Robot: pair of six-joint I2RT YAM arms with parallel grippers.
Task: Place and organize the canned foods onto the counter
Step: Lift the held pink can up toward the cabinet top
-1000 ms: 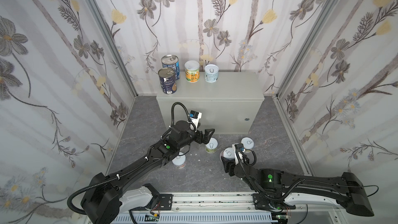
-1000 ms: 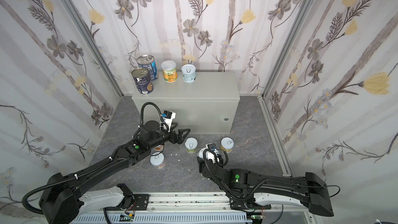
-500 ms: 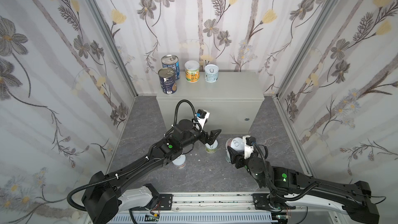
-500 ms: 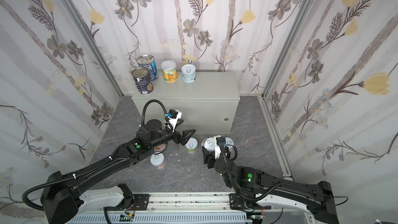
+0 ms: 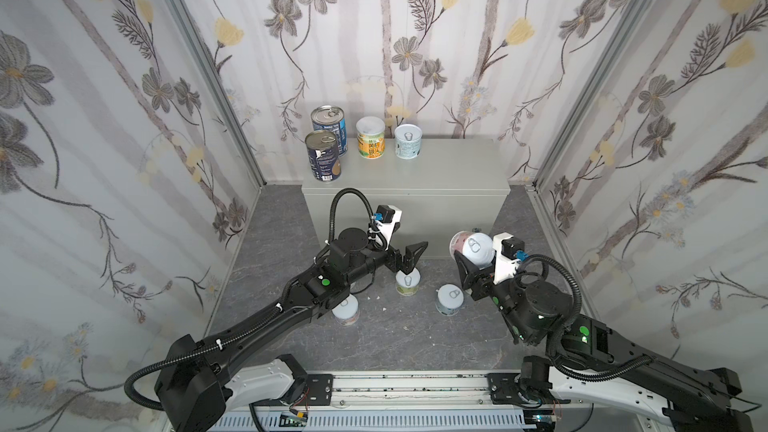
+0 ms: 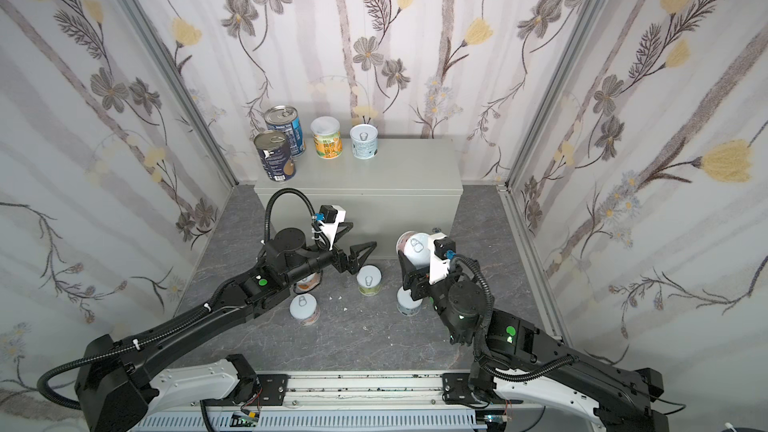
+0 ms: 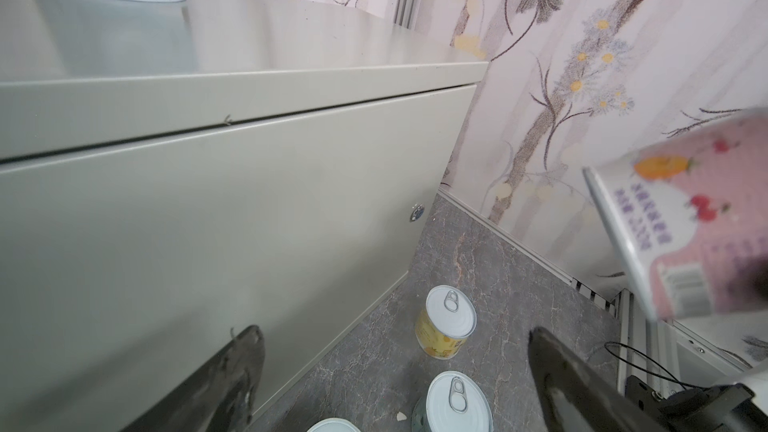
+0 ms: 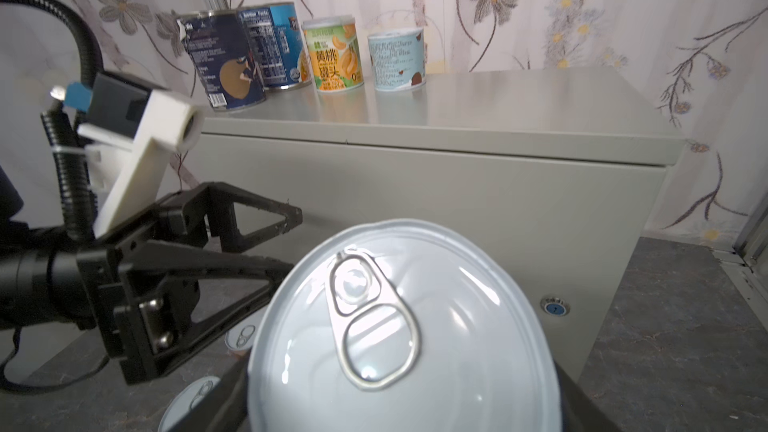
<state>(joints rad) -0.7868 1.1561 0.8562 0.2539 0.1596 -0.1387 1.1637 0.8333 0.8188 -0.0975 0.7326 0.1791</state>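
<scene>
Pink-labelled can (image 5: 478,246), tilted and clear of the floor before the counter (image 5: 436,168), sits clamped in my right gripper (image 5: 473,261); I judge the carry step in hand, next needing a lift onto its top; my left gripper (image 5: 409,255) gapes wide, empty.

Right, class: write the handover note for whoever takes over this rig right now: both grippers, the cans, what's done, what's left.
Left gripper: jaws open, empty, above a short can on the floor.
Right gripper: shut on a pink-labelled can, lifted and tilted in front of the counter.
Done: four cans stand on the counter, toward its left side: two tall blue cans, an orange-labelled can, a pale-blue can.
Left: place the held can, then the floor cans; four show in a top view.
</scene>
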